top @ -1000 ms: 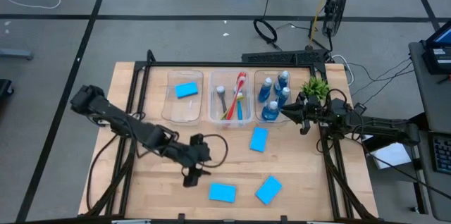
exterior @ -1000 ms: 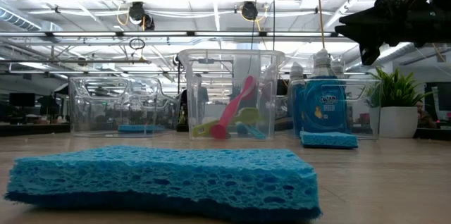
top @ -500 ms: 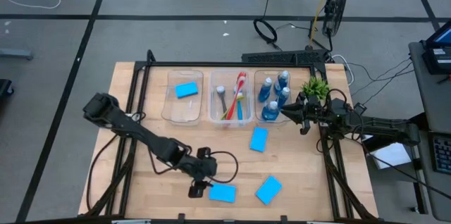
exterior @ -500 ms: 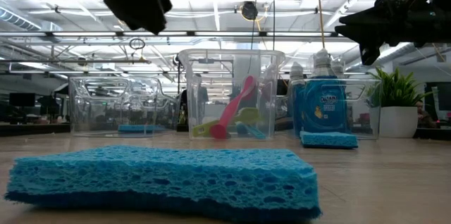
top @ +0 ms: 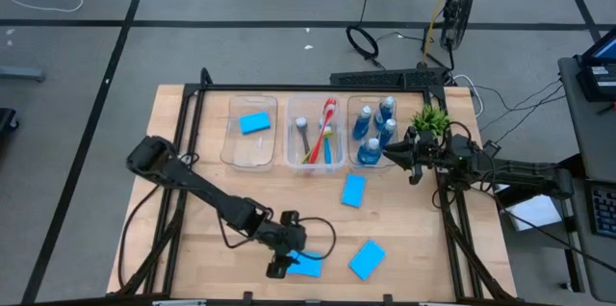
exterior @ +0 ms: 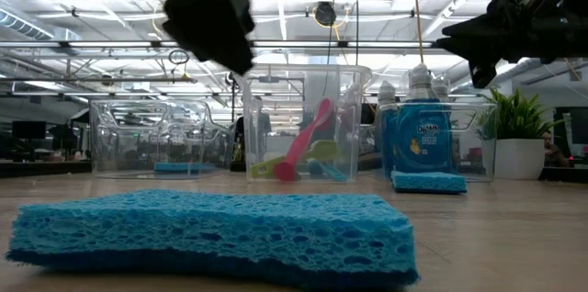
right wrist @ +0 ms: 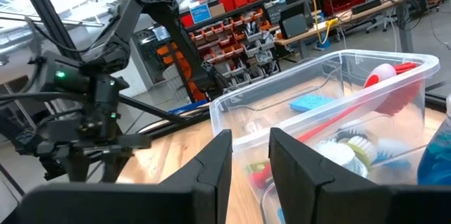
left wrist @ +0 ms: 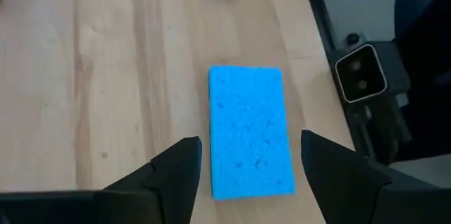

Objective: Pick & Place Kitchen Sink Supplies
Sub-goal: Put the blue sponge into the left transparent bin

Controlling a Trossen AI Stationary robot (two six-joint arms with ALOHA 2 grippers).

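Sponge (left wrist: 250, 131) bright blue; table (left wrist: 84, 76) pale wood grain; brush (right wrist: 366, 97) red; plant (top: 430, 118) green.

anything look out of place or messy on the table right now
Nothing spilled or damaged. Three sponges lie loose on the wood instead of in the left bin: one near the middle, one near the front edge, and one under the open left gripper, sponge.
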